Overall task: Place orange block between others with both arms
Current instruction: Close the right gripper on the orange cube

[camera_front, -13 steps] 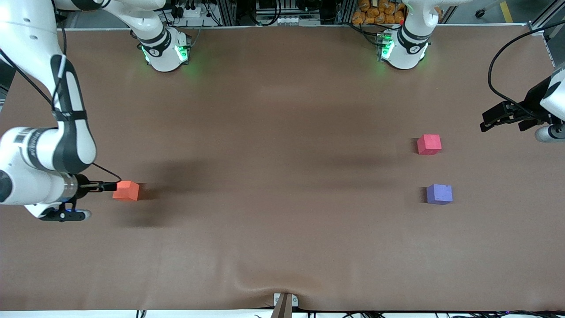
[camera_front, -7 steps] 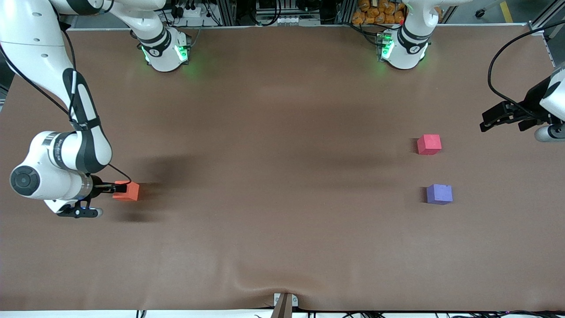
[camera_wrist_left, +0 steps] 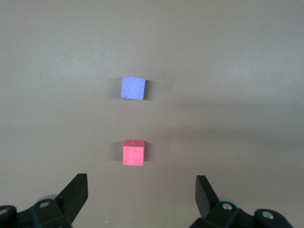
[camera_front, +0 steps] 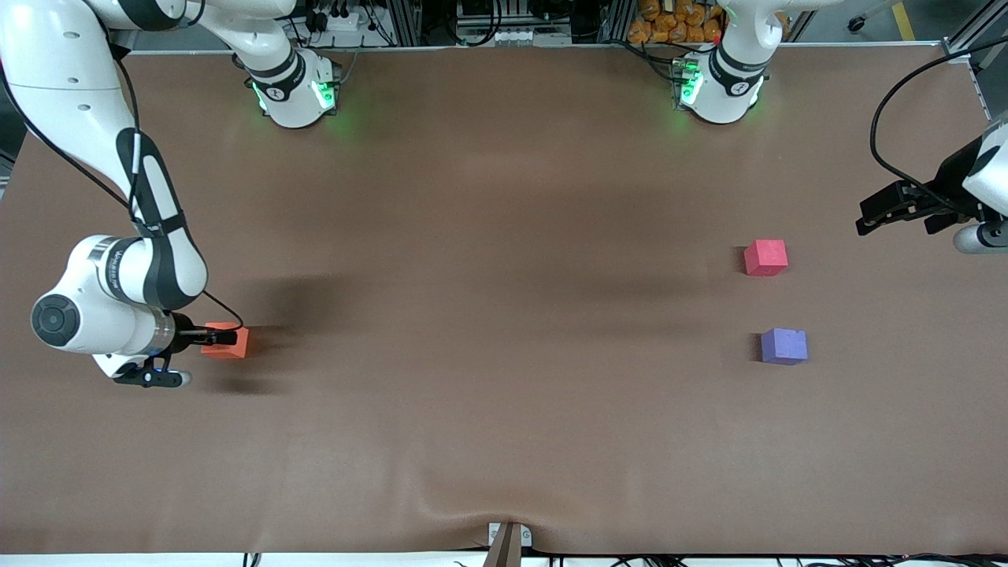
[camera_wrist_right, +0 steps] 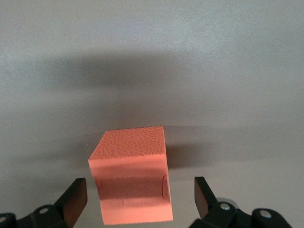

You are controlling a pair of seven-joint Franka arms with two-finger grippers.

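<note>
Brown table (camera_front: 504, 409) is mostly bare, task barely started as far as I can judge. Right arm (camera_front: 118, 268) reaches down at its own end of the table; left arm (camera_front: 984, 181) waits at the other end, only its wrist in the front view. Right gripper (camera_front: 223, 338) is low at the orange block (camera_front: 228, 343), jaws wide — in the right wrist view the fingers (camera_wrist_right: 73, 199) stand on either side of the cube with gaps showing, not pressing it, so nothing is gripped. The block sits on the table, on the same ground as its shadow, not lifted. Left gripper (camera_front: 898, 206) hangs over the table near the pinkish-red cube (camera_front: 765, 257), jaws also spread wide and empty; its wrist view looks down on that cube and the purple-blue cube (camera_front: 784, 346) with open table between them. The purple-blue one lies nearer the front camera than the pinkish-red one, both toward the left arm's end. The orange block is well apart from them, toward the right arm's end. Done: right gripper lined up around the block. Left: close, lift, carry across — probably a handover to the left arm midway — then set it down in the gap between the two cubes.
</note>
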